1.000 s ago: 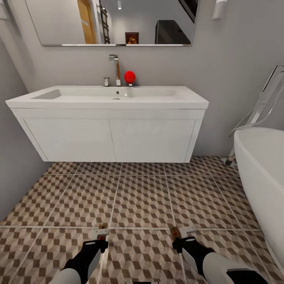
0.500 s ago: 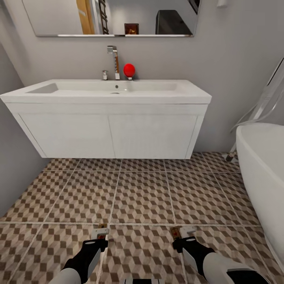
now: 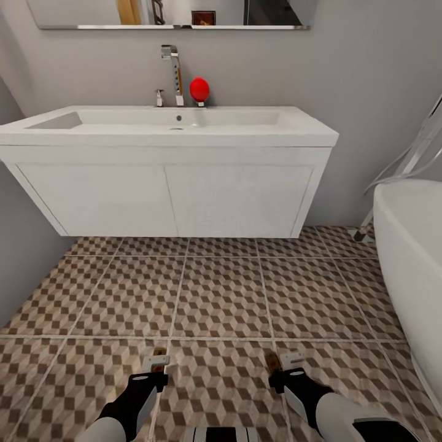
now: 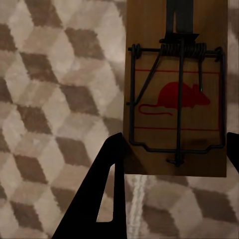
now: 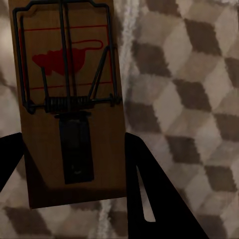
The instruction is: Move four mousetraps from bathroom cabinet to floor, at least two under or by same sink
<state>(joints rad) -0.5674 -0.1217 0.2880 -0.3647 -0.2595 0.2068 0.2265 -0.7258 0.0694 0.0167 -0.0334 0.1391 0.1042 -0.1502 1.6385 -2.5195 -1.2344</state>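
1. Left hand (image 3: 158,367): at the lower left of the head view, black fingers pinching a mousetrap (image 3: 159,361) by its end; the board juts forward over the bathroom floor (image 3: 221,301).
2. In the left wrist view that mousetrap (image 4: 175,94) fills the upper right of the frame: wooden board, dark wire spring and bar, red mouse mark. One dark finger (image 4: 102,189) lies against its lower left edge. Patterned tiles lie behind it.
3. Right hand (image 3: 283,367): lower centre-right of the head view, clamped on a second mousetrap (image 3: 274,361), also held over the floor.
4. In the right wrist view the second mousetrap (image 5: 67,99) occupies the upper left, with a black finger (image 5: 154,194) along its lower right edge.
5. Bathroom sink (image 3: 166,166): upper half of the head view, white, wall-hung, with open tiled floor beneath and in front of it. Well apart from both traps.
6. Tap (image 3: 175,73) stands at the back of the basin; a red ball-like object (image 3: 199,89) sits just beside it.
7. A white tub (image 3: 411,270) runs down the right edge of the frame; a grey wall (image 3: 24,270) closes the left. A mirror edge (image 3: 166,26) runs along the top.
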